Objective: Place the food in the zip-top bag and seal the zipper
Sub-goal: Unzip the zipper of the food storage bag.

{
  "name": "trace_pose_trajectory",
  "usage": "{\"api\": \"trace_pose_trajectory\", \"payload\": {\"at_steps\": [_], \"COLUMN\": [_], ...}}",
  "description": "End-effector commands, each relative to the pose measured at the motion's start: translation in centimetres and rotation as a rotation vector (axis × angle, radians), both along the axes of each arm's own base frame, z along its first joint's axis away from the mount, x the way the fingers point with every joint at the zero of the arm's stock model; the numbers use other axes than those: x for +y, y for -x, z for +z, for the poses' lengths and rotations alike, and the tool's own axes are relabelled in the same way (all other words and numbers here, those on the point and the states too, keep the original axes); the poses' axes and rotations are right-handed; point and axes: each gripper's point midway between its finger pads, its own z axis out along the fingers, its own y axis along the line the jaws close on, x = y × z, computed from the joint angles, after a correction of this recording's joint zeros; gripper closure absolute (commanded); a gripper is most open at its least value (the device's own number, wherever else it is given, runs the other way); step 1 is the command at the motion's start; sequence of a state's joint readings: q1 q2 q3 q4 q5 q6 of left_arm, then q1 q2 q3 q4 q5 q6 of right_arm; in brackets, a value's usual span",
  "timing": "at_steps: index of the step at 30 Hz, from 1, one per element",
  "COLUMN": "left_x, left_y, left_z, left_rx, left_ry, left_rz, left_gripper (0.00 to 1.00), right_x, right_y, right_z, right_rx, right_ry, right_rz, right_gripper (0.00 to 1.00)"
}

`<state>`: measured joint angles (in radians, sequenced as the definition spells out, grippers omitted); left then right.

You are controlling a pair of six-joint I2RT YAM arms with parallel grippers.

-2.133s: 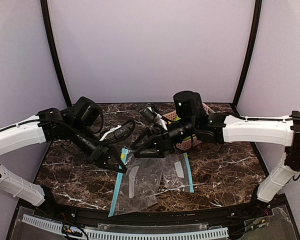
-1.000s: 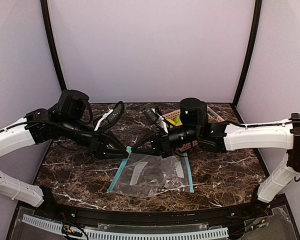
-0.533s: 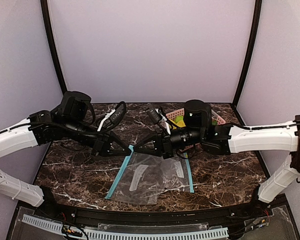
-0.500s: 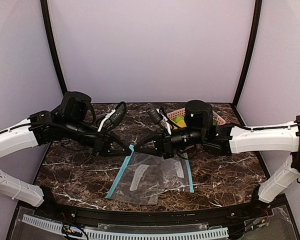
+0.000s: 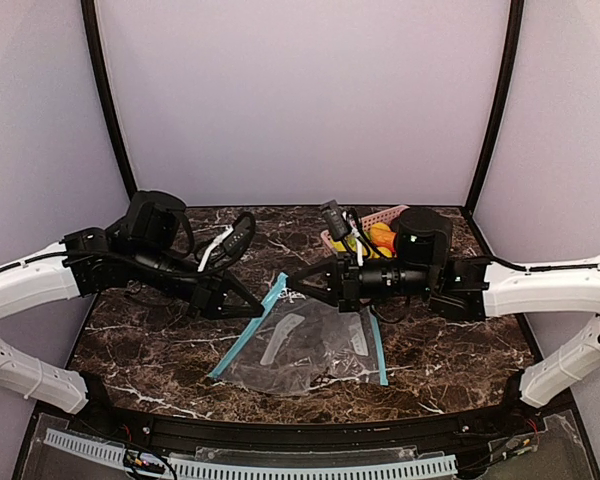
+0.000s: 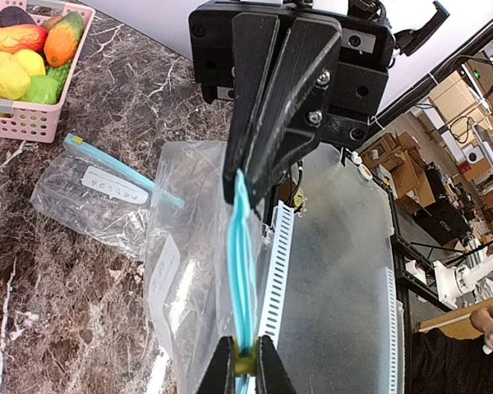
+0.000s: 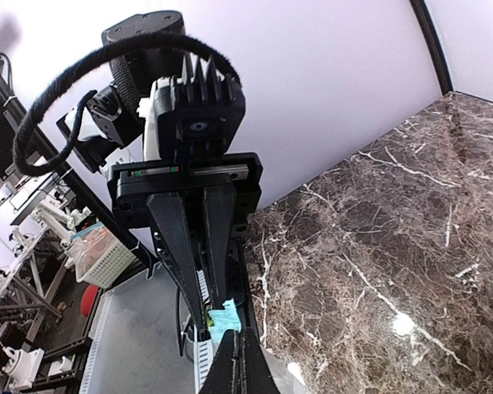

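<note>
Right arm [image 5: 540, 285] still reaches to the middle, partly covering the pink basket [image 6: 41, 123]. The zip-top bag [image 5: 290, 350] corner is lifted slightly between the claws. Nearest, below both claws, that bag sags onto the worktop [image 5: 450, 340], clear, with nothing inside but a white label [image 5: 280, 335]. To the near right of the right claw [image 5: 294, 287], a second bag [image 6: 99, 197] lies flat and looks empty. Left claw [image 6: 245, 365] is clamped narrow on the blue zipper strip [image 6: 242, 271]. The right claw faces it tip to tip, pinching the same strip, likely holding the mouth taut to part it. Beyond the right claw, the basket holds all the food [image 6: 8, 75]: yellow, green, orange. None bagged yet.
</note>
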<state>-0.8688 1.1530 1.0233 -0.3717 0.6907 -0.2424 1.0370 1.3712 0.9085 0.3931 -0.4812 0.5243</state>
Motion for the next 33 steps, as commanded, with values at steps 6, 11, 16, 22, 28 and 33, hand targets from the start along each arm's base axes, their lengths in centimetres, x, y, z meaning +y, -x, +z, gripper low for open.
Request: {"api": "trace_pose_trajectory", "payload": {"at_steps": [6,11,16,22,28,33], "left_x": [1.4,1.8,2.0,2.1,2.3,2.4], "left_y": [1.4,1.6,1.7,1.6,1.6,1.6], "left_z": [-3.8,-4.6,-5.4,-5.9,-6.6,-7.0], "left_rx": [0.065,0.07,0.079,0.077,0.083,0.082], "left_ry": [-0.117,-0.14,-0.16,-0.173,-0.197,-0.212], "left_rz": [-0.025,-0.026,-0.025,-0.024,-0.024,-0.024], "left_gripper": [0.99,0.99,0.99,0.99,0.99,0.99], "right_x": [-3.8,-5.3,-7.0,-8.2,-8.9,-9.6], "right_y": [-5.4,-6.9,-8.7,-10.2,-11.1,-11.9], "right_z": [3.1,4.0,4.8,5.3,5.6,5.7], "right_rx": [-0.046,-0.086,-0.112,-0.117,-0.124,-0.128], "right_ry": [-0.064,-0.05,-0.037,-0.033,-0.033,-0.027], "right_rz": [-0.272,-0.349,-0.433,-0.481,-0.504,-0.52], "right_gripper": [1.0,1.0,1.0,1.0,1.0,1.0]}}
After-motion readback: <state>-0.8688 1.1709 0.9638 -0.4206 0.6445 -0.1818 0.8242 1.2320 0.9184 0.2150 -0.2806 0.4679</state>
